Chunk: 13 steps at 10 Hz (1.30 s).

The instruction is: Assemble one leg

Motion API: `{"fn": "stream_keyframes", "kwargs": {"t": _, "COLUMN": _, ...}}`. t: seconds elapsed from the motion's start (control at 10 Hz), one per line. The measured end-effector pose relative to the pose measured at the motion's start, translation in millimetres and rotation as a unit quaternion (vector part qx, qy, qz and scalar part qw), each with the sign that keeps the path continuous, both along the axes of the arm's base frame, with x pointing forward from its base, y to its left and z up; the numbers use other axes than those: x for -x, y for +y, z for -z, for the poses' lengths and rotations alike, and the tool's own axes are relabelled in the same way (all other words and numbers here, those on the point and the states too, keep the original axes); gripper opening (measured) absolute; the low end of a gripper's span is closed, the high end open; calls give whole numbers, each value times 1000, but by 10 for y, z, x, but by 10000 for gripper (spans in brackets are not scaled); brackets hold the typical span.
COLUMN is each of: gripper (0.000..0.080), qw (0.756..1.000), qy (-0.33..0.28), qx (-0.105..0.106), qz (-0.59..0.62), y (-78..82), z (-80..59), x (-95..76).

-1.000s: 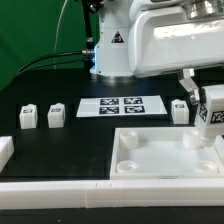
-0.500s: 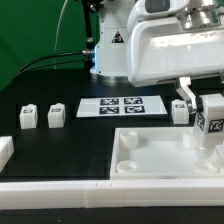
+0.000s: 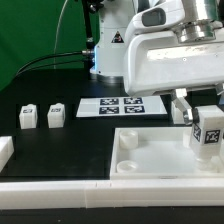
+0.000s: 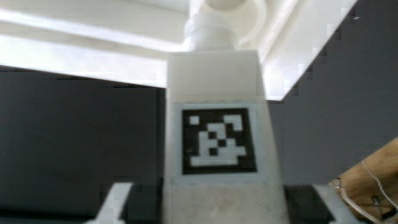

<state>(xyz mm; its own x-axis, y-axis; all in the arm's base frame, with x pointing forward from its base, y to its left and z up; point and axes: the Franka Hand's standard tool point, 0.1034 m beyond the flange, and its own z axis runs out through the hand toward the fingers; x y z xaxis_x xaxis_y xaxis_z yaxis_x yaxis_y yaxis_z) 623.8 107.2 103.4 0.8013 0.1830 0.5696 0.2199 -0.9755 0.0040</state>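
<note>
Gripping the leg (image 3: 208, 130) between its two fingers, the gripper (image 3: 206, 118) hangs over the bench near the exterior view's right edge. The jaws are clamped on the block's sides. The leg is upright, with its black-and-white marker facing the camera. It stands above the near corner socket of the tabletop panel (image 3: 160, 160), on the exterior view's right. Whether its lower end touches the socket cannot be told.

In the wrist view the leg (image 4: 217, 120) fills the middle of the picture. One grey finger (image 4: 118, 206) shows at either side of its base, and the gripper (image 4: 221, 206) is closed on it there. A narrower rounded peg (image 4: 217, 22) at the leg's far end points toward the white panel (image 4: 80, 45).

The panel lies flat near the bench's front edge. The marker board (image 3: 122, 106) lies behind it, toward the middle of the bench. Two loose legs (image 3: 42, 116) stand side by side, near each other but apart, toward the edge on the exterior view's left. A fourth leg (image 3: 180, 111) stands just beyond the panel's far edge, partly hidden by the arm (image 3: 170, 55).
</note>
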Motion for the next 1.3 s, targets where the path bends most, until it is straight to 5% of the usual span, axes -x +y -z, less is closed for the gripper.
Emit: {"fn": "stream_keyframes", "kwargs": {"t": 1.3, "gripper": 307, "qw": 1000, "qy": -1, "qx": -2, "qz": -5, "y": 73, "z": 203, "x": 86}}
